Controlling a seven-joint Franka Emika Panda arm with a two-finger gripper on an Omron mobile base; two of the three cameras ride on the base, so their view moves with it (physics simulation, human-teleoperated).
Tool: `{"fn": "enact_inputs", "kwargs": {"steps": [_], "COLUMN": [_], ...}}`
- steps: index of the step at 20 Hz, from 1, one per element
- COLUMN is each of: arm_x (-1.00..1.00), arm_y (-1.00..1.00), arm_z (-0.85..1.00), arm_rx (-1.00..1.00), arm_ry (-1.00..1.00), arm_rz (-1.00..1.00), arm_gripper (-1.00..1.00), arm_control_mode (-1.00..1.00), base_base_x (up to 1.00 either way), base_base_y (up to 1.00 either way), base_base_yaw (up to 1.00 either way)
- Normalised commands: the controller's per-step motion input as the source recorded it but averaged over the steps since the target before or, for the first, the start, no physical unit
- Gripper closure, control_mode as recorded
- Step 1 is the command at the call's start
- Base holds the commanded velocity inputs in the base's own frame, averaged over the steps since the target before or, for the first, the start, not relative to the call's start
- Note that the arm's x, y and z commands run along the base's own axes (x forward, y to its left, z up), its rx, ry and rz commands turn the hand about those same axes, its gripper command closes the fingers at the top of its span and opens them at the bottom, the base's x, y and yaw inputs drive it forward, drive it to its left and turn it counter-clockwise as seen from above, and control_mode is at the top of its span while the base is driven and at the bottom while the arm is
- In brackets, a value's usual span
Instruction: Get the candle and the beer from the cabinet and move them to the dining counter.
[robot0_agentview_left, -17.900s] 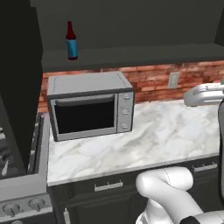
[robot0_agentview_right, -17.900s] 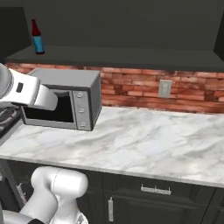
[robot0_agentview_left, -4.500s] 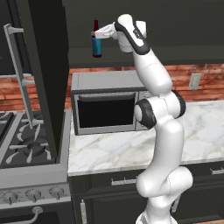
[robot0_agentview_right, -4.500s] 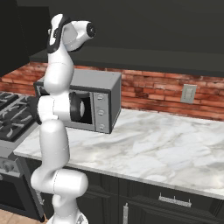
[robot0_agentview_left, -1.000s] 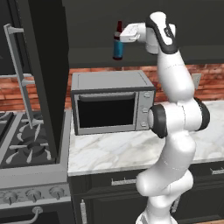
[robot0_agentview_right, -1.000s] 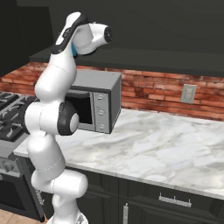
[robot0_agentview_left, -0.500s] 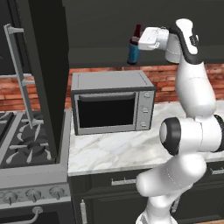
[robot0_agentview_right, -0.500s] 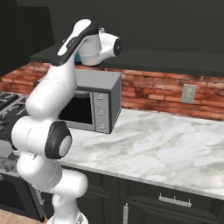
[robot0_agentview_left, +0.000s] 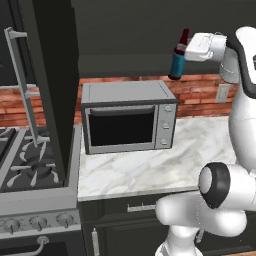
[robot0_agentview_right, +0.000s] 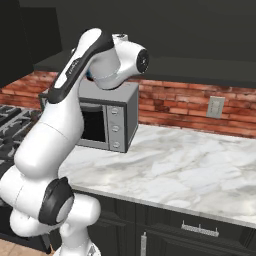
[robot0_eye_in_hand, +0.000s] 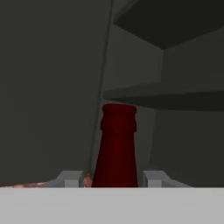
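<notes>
Black cabinet (robot0_agentview_left: 50, 75) door stands open at far left. Right of it, a silver microwave (robot0_agentview_left: 127, 120) sits on the marble desk (robot0_agentview_left: 150, 167). Above its right end the beer (robot0_agentview_left: 178, 57) hangs nearly upright, neck up, clamped in the pincer (robot0_agentview_left: 186, 50).

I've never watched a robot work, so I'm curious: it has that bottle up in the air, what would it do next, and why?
Probably keep drawing the beer back and lower it a little toward its body. The hand grips it below the neck, slightly tilted, in the air out beyond the microwave, and it still has to be carried to the dining counter.
</notes>
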Motion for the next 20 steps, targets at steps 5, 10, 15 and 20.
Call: {"fn": "enact_inputs", "kwargs": {"steps": [5,10,15,20], "arm_x": [-0.97,-0.85,-0.62,-0.46], "arm_y": [-0.7,-0.54,-0.11,0.0], "arm_z": [0.0,-0.08,-0.03,0.0], "arm_rx": [0.0,0.0,0.0,0.0], "arm_ry": [0.04,0.03,0.11,0.16], "arm_rz": [-0.19,-0.25,-0.37,-0.46], "arm_gripper": [1.0,1.0,1.0,1.0], "arm_control_mode": [-1.0,-1.0,-1.0,-1.0], "base_base_x": [0.0,0.0,0.0,0.0], "base_base_y": [0.0,0.0,0.0,0.0], "base_base_yaw": [0.0,0.0,0.0,0.0]}}
